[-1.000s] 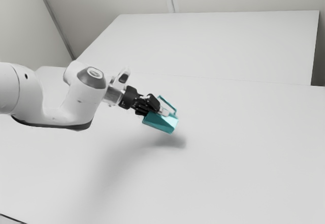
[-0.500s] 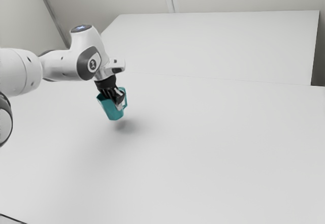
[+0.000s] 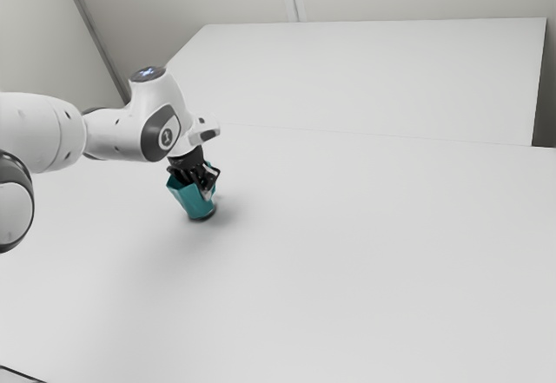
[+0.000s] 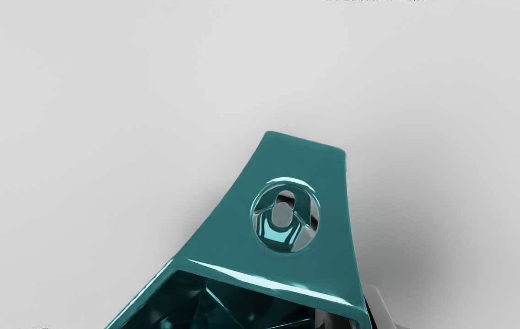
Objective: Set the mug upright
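The gripper points downward in the exterior view, its fingers closed on the wall of the teal mug near the handle side. The mug has its opening up and leans a little, its base low over the white table; whether the base touches the table I cannot tell. In the wrist view, the gripper pinches the wall of the mug, one fingertip inside the opening and the other outside. A round hole shows in the mug's teal side face.
A pale panel stands behind the table in the exterior view. A dark-edged corner of something shows at that view's lower left. A soft shadow lies on the table beside the mug.
Over the last second my hand carried the mug toward the exterior view's left and turned it from nearly sideways to opening-up. In the last half second both came lower and the mug's lean lessened.
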`<action>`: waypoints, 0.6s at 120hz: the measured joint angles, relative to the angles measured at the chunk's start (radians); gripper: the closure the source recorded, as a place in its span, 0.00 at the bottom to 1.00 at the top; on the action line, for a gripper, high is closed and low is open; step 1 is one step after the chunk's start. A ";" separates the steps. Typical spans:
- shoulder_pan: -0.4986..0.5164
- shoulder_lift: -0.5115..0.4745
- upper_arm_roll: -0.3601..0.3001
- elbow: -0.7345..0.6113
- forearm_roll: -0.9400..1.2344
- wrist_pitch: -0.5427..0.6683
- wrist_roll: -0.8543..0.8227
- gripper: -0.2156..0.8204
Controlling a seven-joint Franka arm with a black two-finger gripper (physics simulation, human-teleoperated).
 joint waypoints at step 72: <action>-0.026 -0.132 -0.002 0.320 0.077 -0.361 -0.118 0.25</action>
